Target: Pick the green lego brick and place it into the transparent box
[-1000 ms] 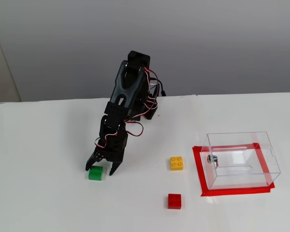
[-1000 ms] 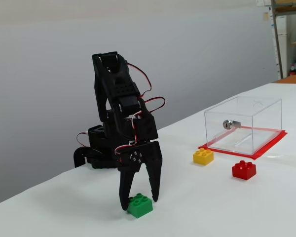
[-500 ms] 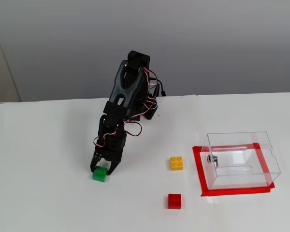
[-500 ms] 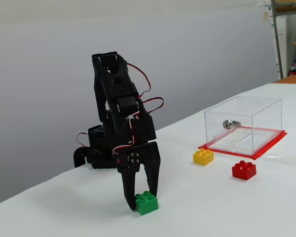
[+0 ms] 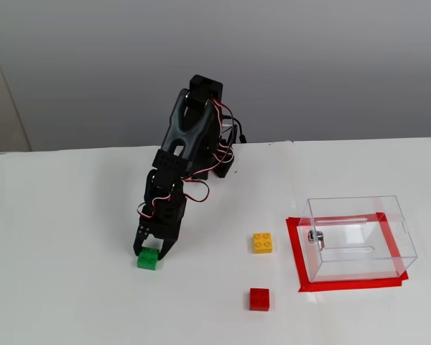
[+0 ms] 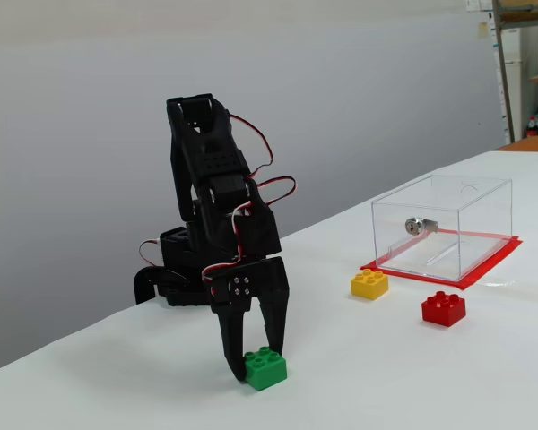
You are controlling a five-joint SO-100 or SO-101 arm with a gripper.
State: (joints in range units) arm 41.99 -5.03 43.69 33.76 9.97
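The green lego brick (image 6: pixel 265 368) sits clamped between the jaws.

Three bricks (image 5: pixel 148 259) (image 5: pixel 263 242) (image 5: pixel 258 299); one transparent box (image 5: pixel 359 237)

Pincer (image 6: pixel 258 363) closed around green lego brick (image 6: pixel 265 368) on table (image 6: pixel 386 376), transparent box (image 6: pixel 443 226) well apart

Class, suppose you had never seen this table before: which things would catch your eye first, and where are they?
The black arm stands out most, its claw down at the green lego brick on the white table. Next comes the transparent box, sitting on a red tape frame at the right of the higher fixed view. A yellow brick and a red brick lie between them.
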